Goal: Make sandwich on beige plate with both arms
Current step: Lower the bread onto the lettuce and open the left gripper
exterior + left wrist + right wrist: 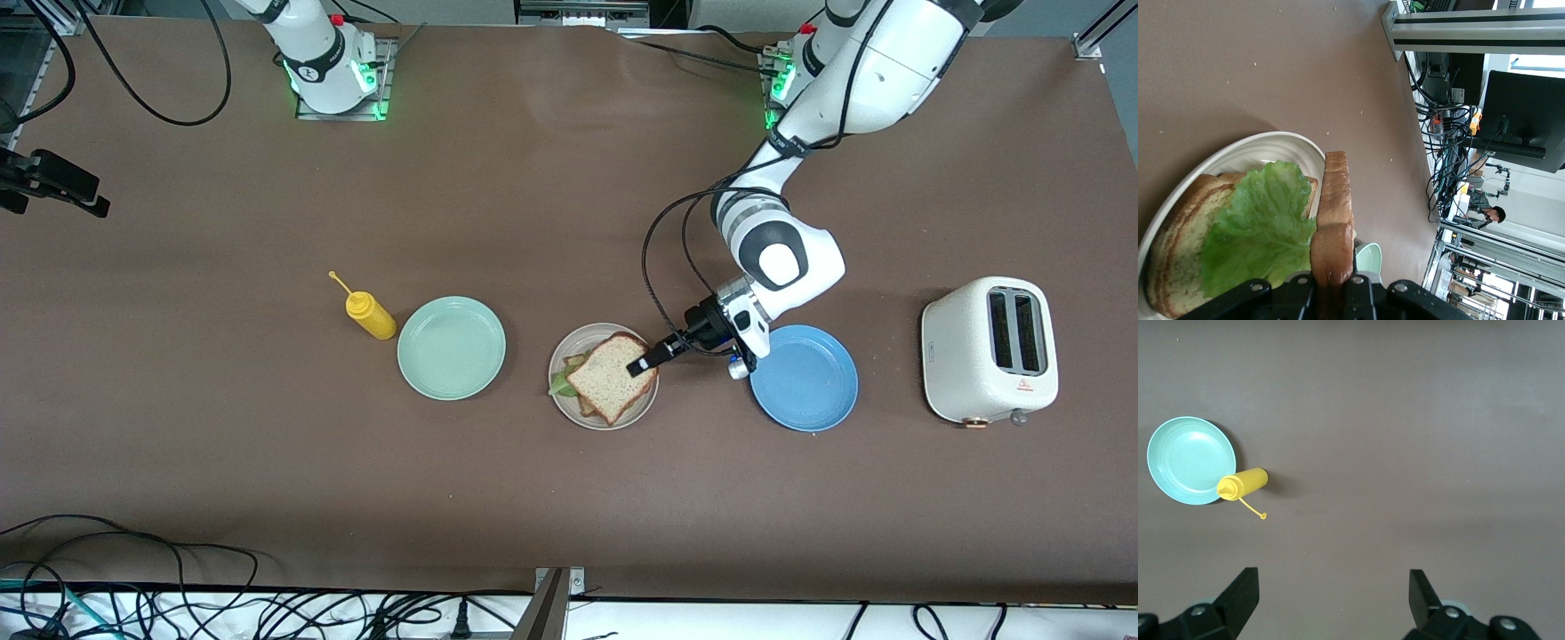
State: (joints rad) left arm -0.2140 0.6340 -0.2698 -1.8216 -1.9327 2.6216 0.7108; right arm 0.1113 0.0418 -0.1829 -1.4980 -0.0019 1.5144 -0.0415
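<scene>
The beige plate (569, 348) lies mid-table and carries a bottom bread slice (1178, 267) with a ruffled green lettuce leaf (1258, 227) on it. My left gripper (642, 363) is shut on the crust edge of the top bread slice (612, 378), which it holds over the lettuce. In the left wrist view that slice (1335, 227) shows edge-on, raised off the leaf, pinched in the left gripper (1331, 293), with the plate's rim (1271, 143) past it. A bit of lettuce (562, 384) sticks out toward the right arm's end. My right gripper (1333, 593) waits open over bare table, at the left edge of the front view.
A mint-green plate (452, 348) and a yellow squeeze bottle (371, 316) lie toward the right arm's end. A blue plate (805, 378) sits under the left wrist, and a white toaster (989, 349) stands toward the left arm's end. Cables run along the table's front edge.
</scene>
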